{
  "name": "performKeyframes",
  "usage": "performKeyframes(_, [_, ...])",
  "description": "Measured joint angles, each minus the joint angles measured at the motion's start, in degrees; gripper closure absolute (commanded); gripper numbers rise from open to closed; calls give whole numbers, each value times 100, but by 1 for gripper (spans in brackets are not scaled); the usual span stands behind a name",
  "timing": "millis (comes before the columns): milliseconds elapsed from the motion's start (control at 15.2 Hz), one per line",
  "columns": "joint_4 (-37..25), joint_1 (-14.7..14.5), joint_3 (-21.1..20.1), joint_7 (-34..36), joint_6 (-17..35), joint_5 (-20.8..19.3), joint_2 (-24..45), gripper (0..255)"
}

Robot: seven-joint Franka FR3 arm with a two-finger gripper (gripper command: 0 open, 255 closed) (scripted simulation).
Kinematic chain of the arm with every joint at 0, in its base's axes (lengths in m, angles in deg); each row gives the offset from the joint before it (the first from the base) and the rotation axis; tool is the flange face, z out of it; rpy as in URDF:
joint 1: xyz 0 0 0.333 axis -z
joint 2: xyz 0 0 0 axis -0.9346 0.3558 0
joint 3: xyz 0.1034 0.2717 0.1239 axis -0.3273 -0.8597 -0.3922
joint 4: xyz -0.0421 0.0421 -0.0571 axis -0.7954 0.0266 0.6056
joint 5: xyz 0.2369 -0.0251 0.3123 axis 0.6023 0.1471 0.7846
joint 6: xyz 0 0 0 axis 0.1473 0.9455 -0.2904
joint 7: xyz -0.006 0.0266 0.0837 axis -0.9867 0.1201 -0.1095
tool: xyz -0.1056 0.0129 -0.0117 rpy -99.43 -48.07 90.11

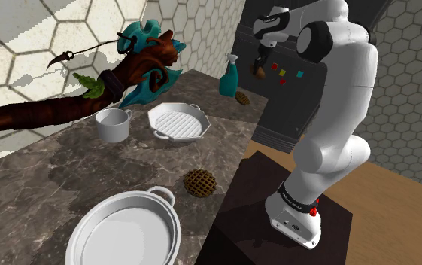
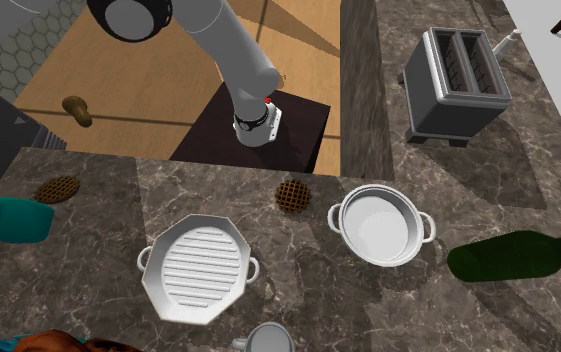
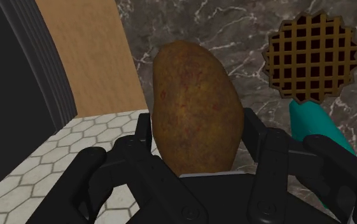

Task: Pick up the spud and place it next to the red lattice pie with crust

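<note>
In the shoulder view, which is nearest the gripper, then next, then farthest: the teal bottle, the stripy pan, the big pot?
1. The teal bottle, right beside the gripper holding the potato, far end of the counter.
2. The stripy pan, mid-counter.
3. The big pot, near end.

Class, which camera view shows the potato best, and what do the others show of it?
The wrist view: the potato stands large between the gripper's fingers, clasped, its skin plain. In the shoulder view it shows small and brown under the gripper. In the second exterior view, a brown sliver at the left edge may be it.
</note>
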Motion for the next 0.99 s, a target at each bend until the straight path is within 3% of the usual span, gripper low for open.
performKeyframes(990, [611,28,-53,-24,953,93,351,255])
